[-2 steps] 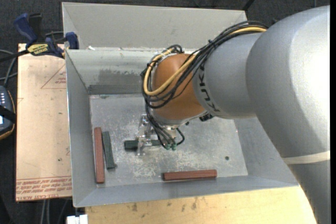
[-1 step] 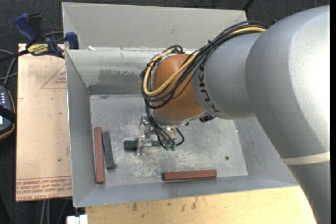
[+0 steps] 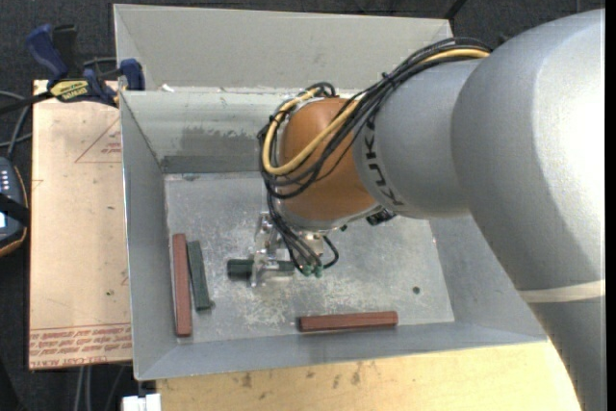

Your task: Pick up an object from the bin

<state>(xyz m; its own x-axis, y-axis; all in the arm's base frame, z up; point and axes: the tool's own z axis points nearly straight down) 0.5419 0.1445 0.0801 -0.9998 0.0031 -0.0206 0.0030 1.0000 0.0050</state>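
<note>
My gripper (image 3: 269, 261) is low over the middle of the bin floor, below the orange wrist cover. A dark green bar lies crosswise at its fingertips, showing on both sides of the left finger; whether it is gripped I cannot tell. Left of that, a dark green bar (image 3: 198, 275) lies lengthwise next to a longer red-brown bar (image 3: 180, 285) by the left wall. Another red-brown bar (image 3: 347, 321) lies flat along the front wall, to the lower right of the gripper.
The arm and its cabled orange cover hang over the bin's middle and right, hiding the floor beneath. Bare scuffed floor shows at the back left and at the right.
</note>
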